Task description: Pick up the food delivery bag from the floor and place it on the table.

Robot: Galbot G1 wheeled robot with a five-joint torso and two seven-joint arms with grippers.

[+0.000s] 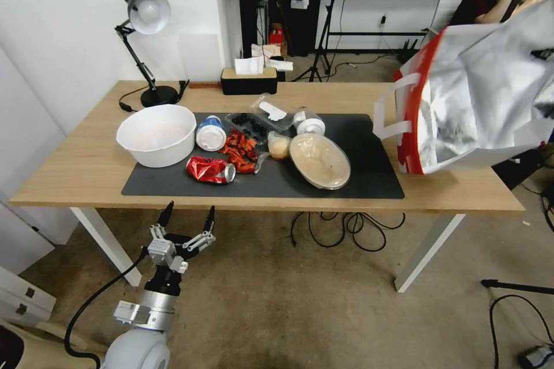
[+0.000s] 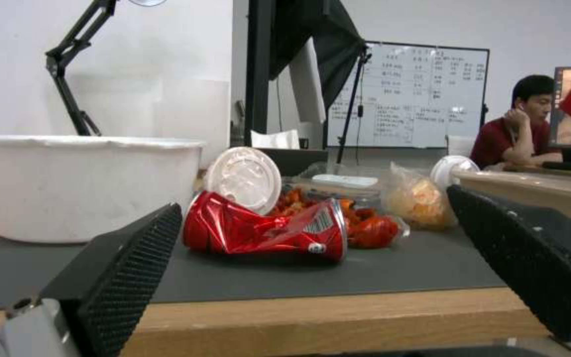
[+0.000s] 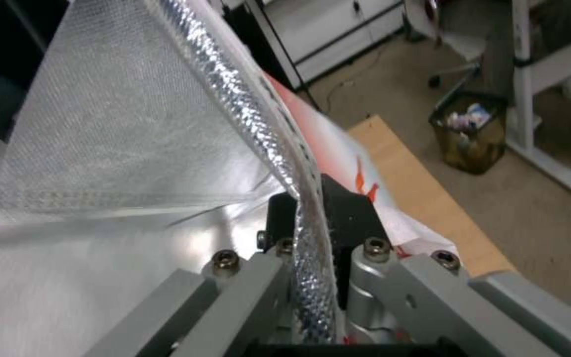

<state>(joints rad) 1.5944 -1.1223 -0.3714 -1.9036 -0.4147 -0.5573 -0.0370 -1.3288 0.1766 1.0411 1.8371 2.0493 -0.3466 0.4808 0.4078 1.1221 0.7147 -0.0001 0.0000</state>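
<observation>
Below the table's near edge, on your left, the left gripper (image 1: 187, 214) hangs with its fingers spread wide, holding nothing and touching nothing; from its wrist camera you look between the two black pads (image 2: 124, 277) straight across the table (image 1: 69, 173) at mat level. On the dark mat (image 1: 369, 173), from left to right, you have a white bowl (image 1: 157, 134), a crushed red can (image 1: 210, 169), a white cup on its side (image 1: 210, 133), a heap of red crayfish shells (image 1: 239, 150), a tray of dark berries (image 1: 251, 124) and an oval lidded dish (image 1: 319, 159). A desk lamp (image 1: 144, 14) and a tissue box (image 1: 249, 79) stand at the back edge. At the right end, the food delivery bag (image 1: 479, 98) is tilted with its foil-lined mouth towards you, its red base down at the tabletop near the mat's right edge; you cannot tell whether it touches. Your right gripper (image 3: 312, 233) is clamped on the bag's foil rim, one finger either side.
</observation>
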